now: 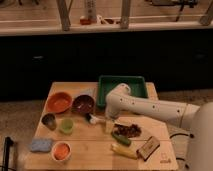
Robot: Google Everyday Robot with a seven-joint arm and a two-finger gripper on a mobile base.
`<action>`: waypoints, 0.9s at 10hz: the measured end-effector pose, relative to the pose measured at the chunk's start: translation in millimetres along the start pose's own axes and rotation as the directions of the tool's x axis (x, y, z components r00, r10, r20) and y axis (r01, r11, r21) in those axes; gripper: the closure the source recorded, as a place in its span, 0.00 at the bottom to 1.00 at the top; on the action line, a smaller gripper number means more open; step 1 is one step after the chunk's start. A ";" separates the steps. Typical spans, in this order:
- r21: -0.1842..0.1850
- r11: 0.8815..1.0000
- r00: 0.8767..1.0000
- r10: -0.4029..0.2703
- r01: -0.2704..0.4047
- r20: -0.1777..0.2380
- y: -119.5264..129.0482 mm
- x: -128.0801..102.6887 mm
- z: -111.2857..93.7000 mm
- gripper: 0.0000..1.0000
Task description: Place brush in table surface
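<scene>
The brush [95, 119] lies low over the table surface [92, 145], just in front of a dark brown bowl [83, 104]. Its dark bristle head points left and its white handle runs right. My gripper [109, 123] hangs down from the white arm and sits at the right end of the handle, hiding that end. I cannot see whether the brush rests on the wood or hangs just above it.
A green tray [122, 80] stands behind the arm. An orange bowl [59, 102], a metal cup [49, 120], a green cup [66, 125], a blue sponge [41, 145] and an orange cup [61, 150] stand at left. A green chili [121, 139], brown food [127, 131] and a brown box [149, 146] lie at right.
</scene>
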 end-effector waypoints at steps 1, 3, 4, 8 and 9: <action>-0.003 1.000 1.000 -0.001 0.001 0.000 0.9 -1.7 2.3 0.39; -0.007 1.000 1.000 0.002 -0.002 -0.001 2.6 -1.2 6.5 0.59; -0.009 1.000 1.000 0.002 -0.002 -0.001 3.6 -1.1 8.1 0.70; -0.008 1.000 1.000 0.003 -0.004 -0.006 5.0 3.0 5.0 1.00; -0.013 1.000 1.000 -0.005 0.005 -0.016 5.6 4.8 2.0 1.00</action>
